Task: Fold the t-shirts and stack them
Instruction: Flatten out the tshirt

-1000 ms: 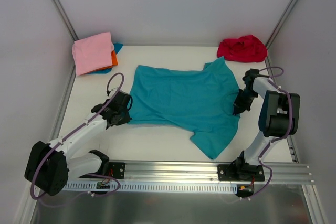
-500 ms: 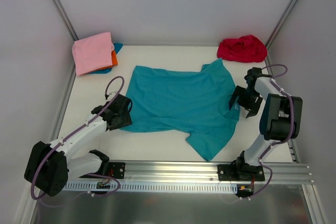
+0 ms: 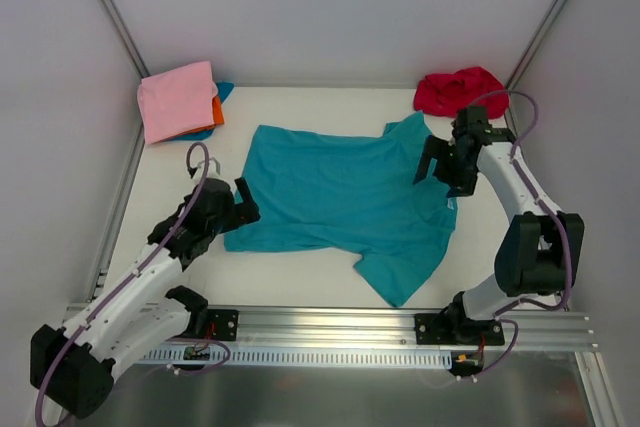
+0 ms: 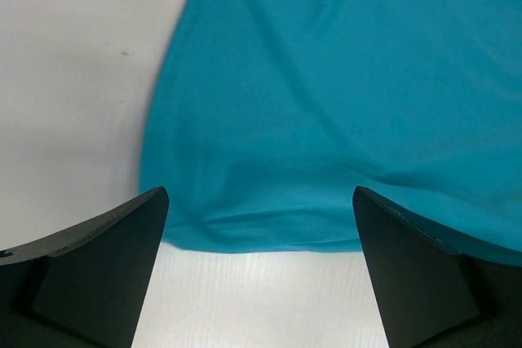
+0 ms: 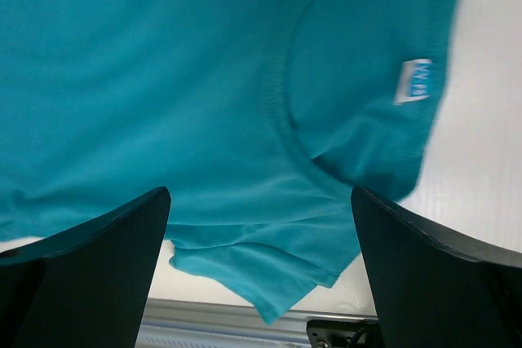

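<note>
A teal t-shirt (image 3: 345, 197) lies spread flat in the middle of the table, collar to the right and one sleeve pointing at the near rail. My left gripper (image 3: 240, 209) is open just off the shirt's left hem, and the left wrist view shows that hem (image 4: 269, 238) between the spread fingers (image 4: 98, 275) with nothing gripped. My right gripper (image 3: 440, 175) hangs open above the collar (image 5: 285, 128) and its white label (image 5: 413, 81), holding nothing. A crumpled red t-shirt (image 3: 462, 92) sits at the back right.
A folded pink shirt (image 3: 178, 97) tops a stack with orange and blue ones at the back left corner. White walls close in the table on three sides. The metal rail (image 3: 400, 325) with the arm bases runs along the near edge.
Both grippers went from shut to open and let go of the teal shirt. The left arm drew back off the hem. The right arm lifted and swung toward the back.
</note>
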